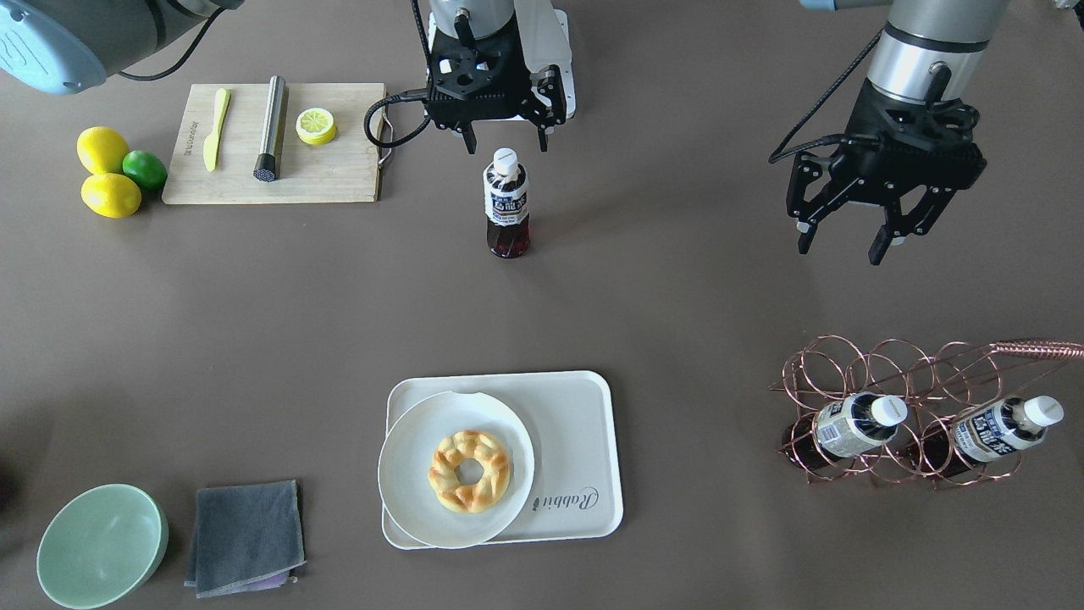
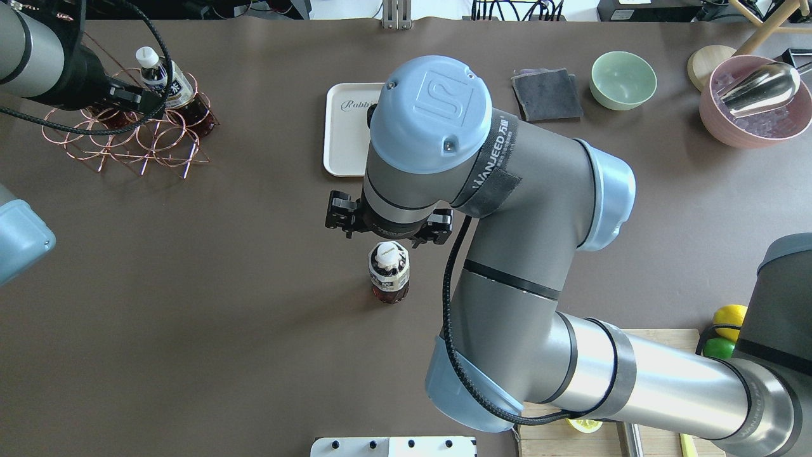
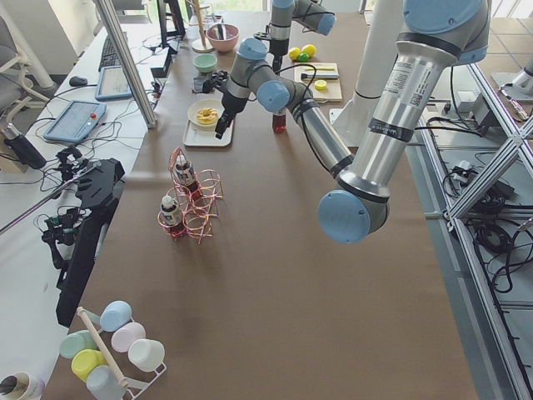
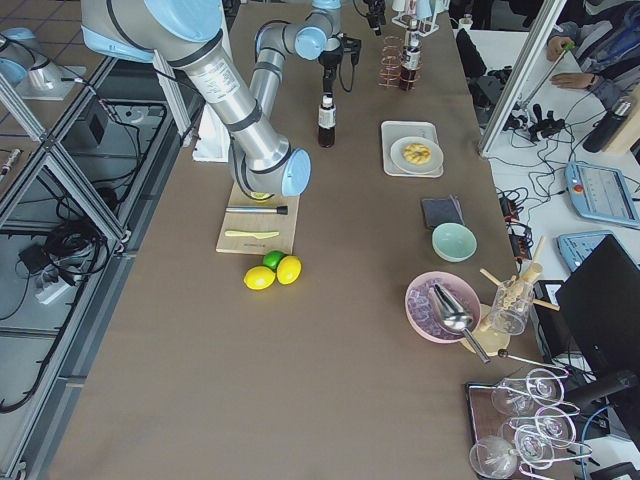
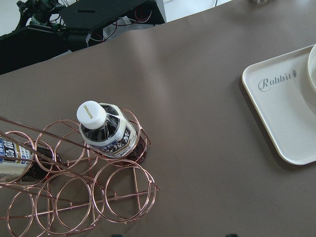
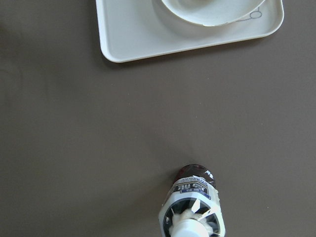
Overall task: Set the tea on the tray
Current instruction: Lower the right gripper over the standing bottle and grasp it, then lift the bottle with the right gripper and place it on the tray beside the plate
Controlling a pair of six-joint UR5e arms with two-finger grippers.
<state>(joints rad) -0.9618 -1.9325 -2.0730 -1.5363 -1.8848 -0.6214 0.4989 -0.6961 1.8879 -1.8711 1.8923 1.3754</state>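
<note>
A tea bottle (image 1: 506, 203) with a white cap stands upright on the table, on the robot's side of the tray (image 1: 580, 424). It also shows in the overhead view (image 2: 389, 274) and the right wrist view (image 6: 193, 210). My right gripper (image 1: 505, 149) is open, its fingers spread to either side just above the cap, holding nothing. The cream tray (image 2: 342, 127) carries a round white plate (image 1: 406, 462) with a ring pastry. My left gripper (image 1: 840, 250) is open and empty above the table near a copper wire rack (image 1: 910, 373) that holds two more tea bottles (image 1: 855, 424).
A wooden cutting board (image 1: 339, 169) holds a yellow knife, a steel rod and a lemon half. Two lemons and a lime (image 1: 144, 169) lie beside it. A green bowl (image 1: 100, 544) and a grey cloth (image 1: 246, 534) sit near the tray. A pink bowl (image 2: 748, 114) stands at the far corner.
</note>
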